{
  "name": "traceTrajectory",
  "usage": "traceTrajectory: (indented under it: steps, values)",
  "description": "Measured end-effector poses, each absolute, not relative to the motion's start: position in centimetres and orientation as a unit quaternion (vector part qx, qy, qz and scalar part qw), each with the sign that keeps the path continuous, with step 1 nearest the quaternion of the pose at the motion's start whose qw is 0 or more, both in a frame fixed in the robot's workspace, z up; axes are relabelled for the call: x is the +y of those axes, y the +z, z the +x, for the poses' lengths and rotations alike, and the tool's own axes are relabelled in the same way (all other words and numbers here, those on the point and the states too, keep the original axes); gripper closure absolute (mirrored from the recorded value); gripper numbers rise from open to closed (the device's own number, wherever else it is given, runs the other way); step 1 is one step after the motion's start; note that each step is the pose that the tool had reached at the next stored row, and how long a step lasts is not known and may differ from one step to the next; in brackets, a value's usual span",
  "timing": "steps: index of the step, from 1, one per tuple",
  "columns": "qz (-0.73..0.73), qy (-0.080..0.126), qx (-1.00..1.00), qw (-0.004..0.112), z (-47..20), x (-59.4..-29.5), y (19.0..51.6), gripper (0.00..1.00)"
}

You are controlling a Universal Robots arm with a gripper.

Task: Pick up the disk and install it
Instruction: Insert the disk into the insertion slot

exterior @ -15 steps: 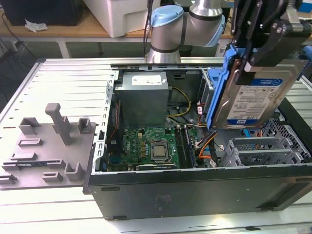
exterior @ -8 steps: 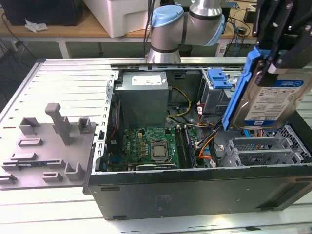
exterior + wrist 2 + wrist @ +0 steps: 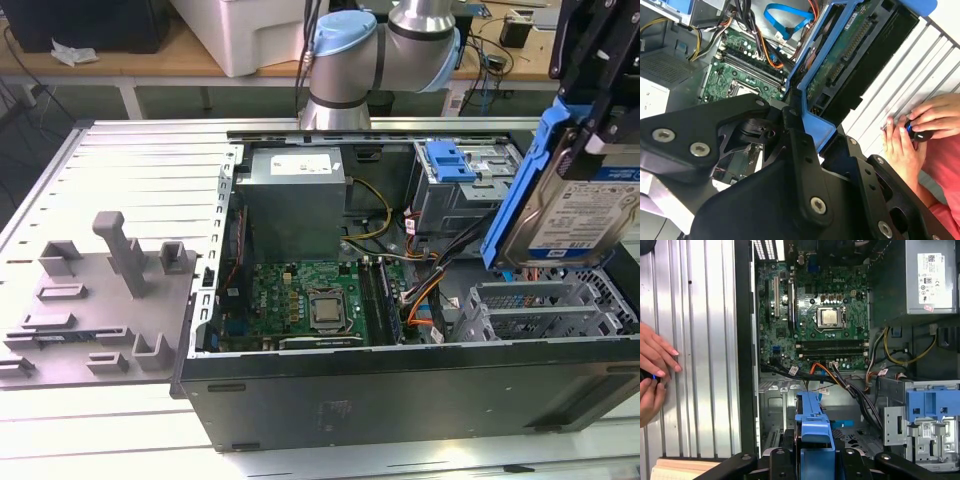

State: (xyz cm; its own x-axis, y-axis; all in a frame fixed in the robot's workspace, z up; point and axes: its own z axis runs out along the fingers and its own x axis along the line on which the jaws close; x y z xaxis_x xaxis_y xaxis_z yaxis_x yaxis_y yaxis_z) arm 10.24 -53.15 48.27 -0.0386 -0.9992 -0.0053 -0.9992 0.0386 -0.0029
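Note:
The disk (image 3: 583,212) hangs tilted above the right end of the open computer case (image 3: 400,385), its silver body with a white-and-blue label framed by a blue carrier rail. My gripper (image 3: 592,135) comes down from the upper right and is shut on the disk's upper part. In the second wrist view the disk (image 3: 841,54) shows its green circuit-board underside, with the black fingers (image 3: 799,145) clamped on the blue rail. In the first wrist view the disk (image 3: 813,426) appears edge-on over the case's lower bay, held in my gripper (image 3: 813,460).
A grey metal drive bay (image 3: 530,308) lies under the disk. A blue-handled drive cage (image 3: 450,165) stands behind it, near bundled cables (image 3: 425,275). Motherboard (image 3: 310,300) and power supply (image 3: 295,200) fill the case. A person's hands (image 3: 917,127) rest on the slatted table beside it.

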Motion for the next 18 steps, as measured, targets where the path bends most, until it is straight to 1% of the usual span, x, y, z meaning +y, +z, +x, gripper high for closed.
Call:
traceTrajectory:
  steps: [15, 16, 18]
  values:
    - [-0.706, 0.001, 0.708, 0.003, 10.3, -53.5, 48.0, 0.64]
    - [-0.706, 0.003, 0.708, 0.005, 10.3, -54.1, 47.9, 0.64]
    - [-0.706, 0.004, 0.708, 0.006, 10.3, -54.2, 47.9, 0.64]
